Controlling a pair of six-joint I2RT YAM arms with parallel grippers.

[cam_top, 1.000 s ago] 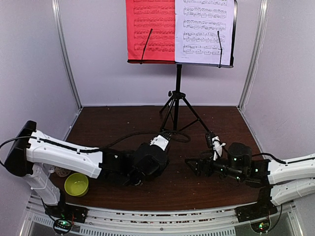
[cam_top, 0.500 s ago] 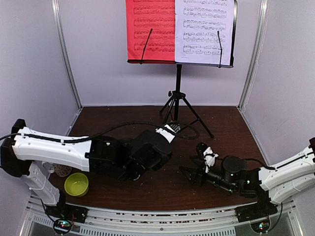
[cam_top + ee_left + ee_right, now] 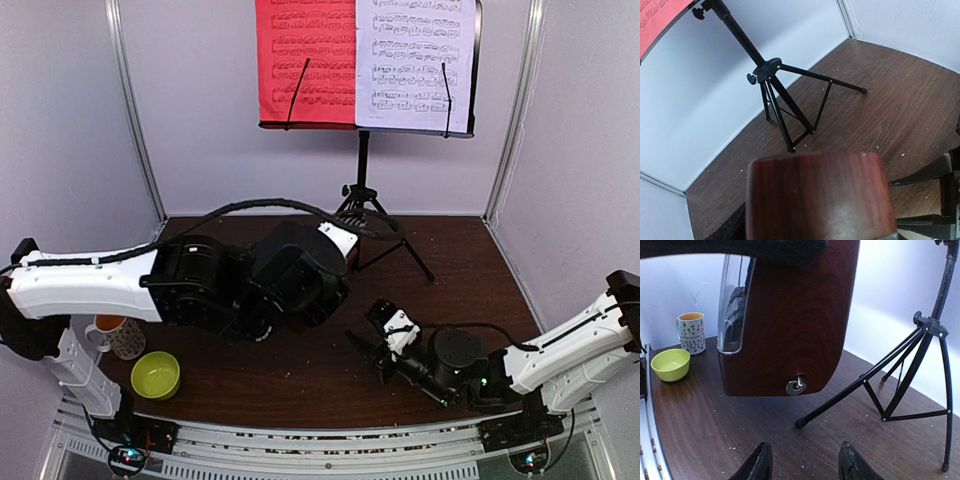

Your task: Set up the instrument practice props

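Over the dark bench [image 3: 300,385], short of the music stand [image 3: 362,190], the left hand [image 3: 297,283] grips the metronome [image 3: 790,315] from above, hanging clear, while the right hand [image 3: 805,462] waits spread and empty low beside it; that polished wood could slip and drop, I'd say.

Top view high, looking forward; wrist views low, sharing music stand [image 3: 767,70].

From above, the left arm [image 3: 100,290] hides the metronome [image 3: 790,325] and left end effector [image 3: 775,246]. The right wrist view cuts both off at its top edge; the left wrist view shows the metronome blurred, cropped below.
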